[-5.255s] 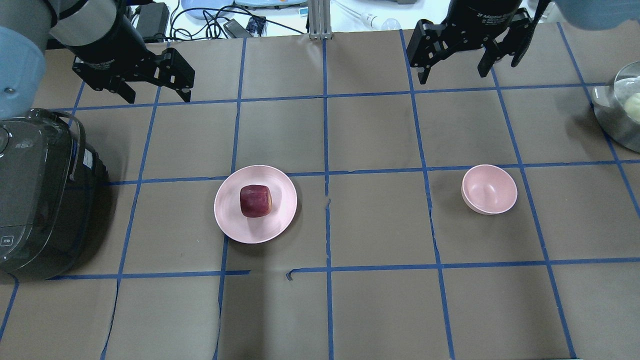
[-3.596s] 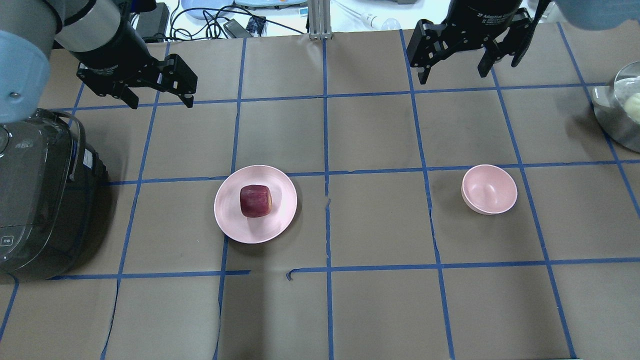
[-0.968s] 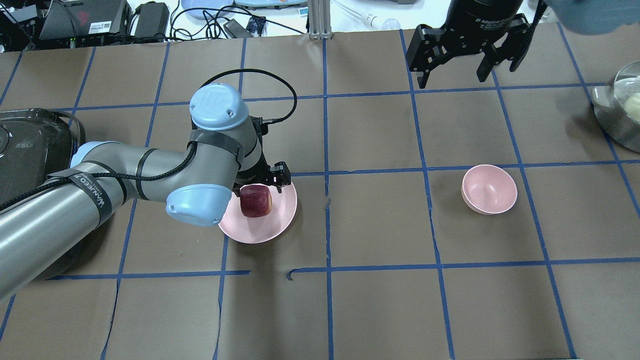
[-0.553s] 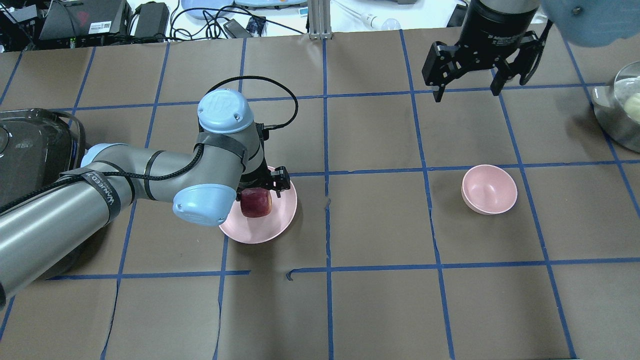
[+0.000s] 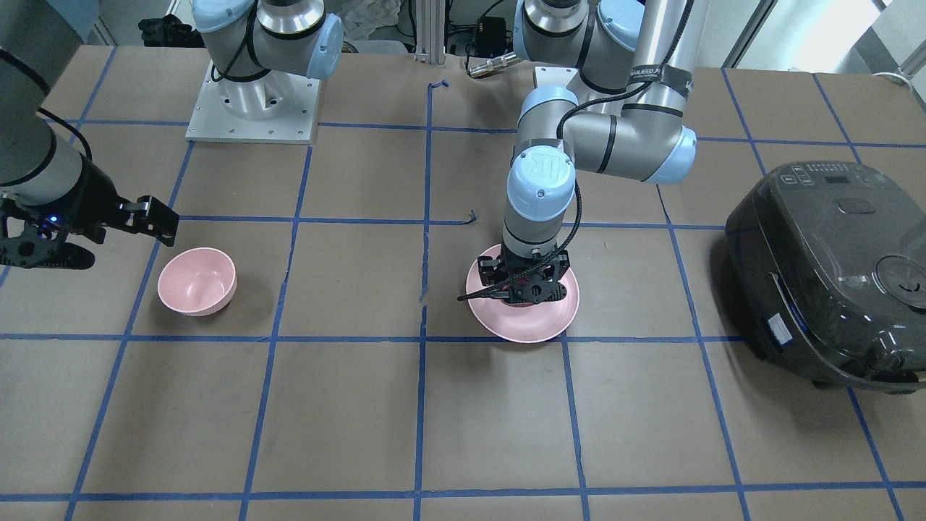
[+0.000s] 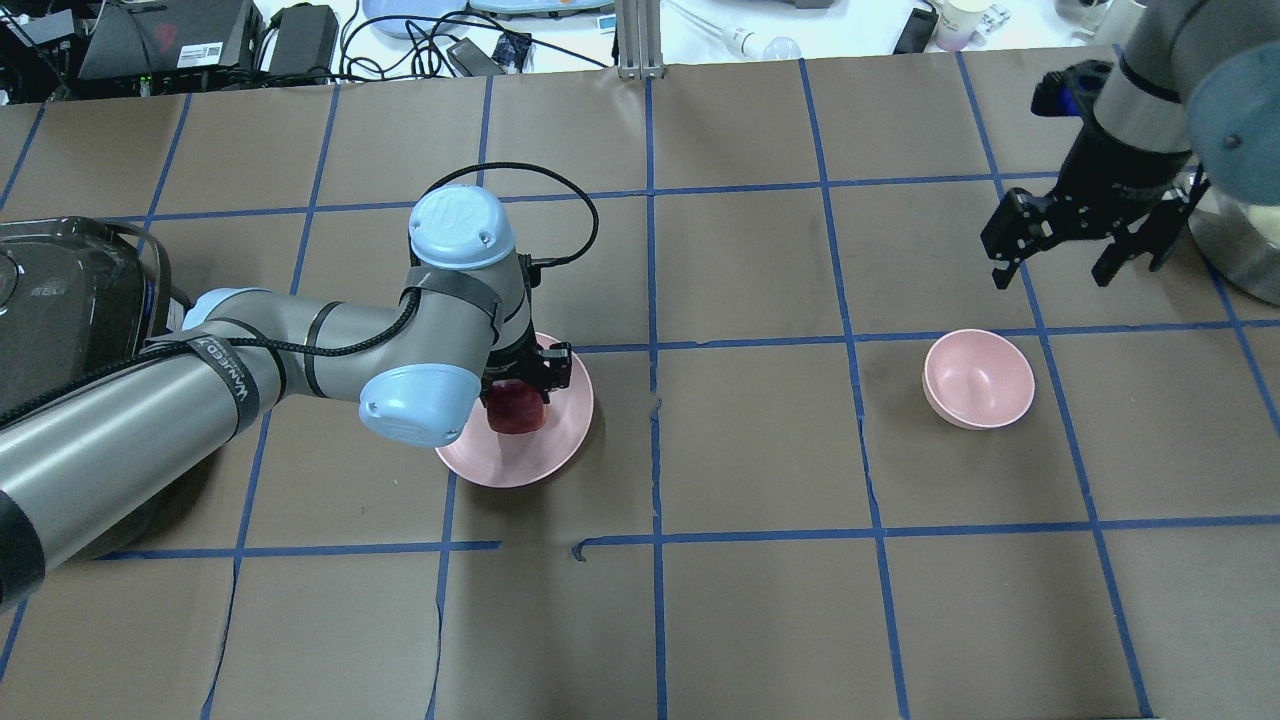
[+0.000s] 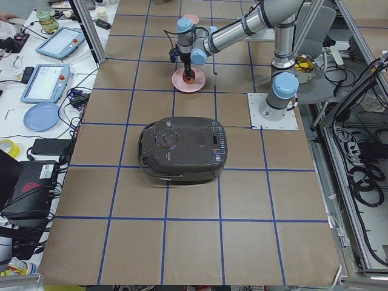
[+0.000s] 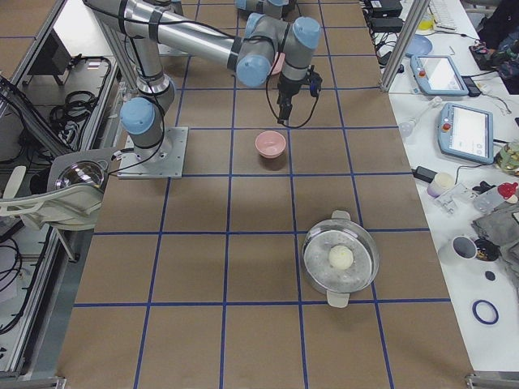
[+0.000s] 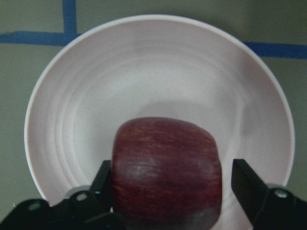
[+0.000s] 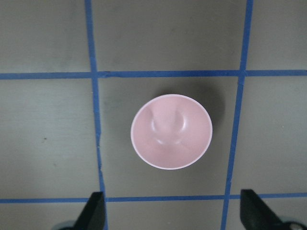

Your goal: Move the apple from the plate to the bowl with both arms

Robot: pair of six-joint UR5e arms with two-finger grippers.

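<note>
Left pincer (image 6: 522, 378) gone from far left corner of worktop to left of centre, my arm now stretched across left half. Pincer down over plate (image 6: 560, 430). In last second sank lower: fingers now straddle apple (image 9: 165, 167), one touching its side, other with gap. From above, apple still mostly visible below my fingers. Right pincer (image 6: 1050, 278) left far edge, swung toward right edge, dropped lower; now hangs near bowl (image 6: 980, 378), on its far side.

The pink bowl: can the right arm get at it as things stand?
Probably yes. The right gripper hangs open above and slightly beyond the bowl, which stands alone and empty, with nothing between them.
</note>
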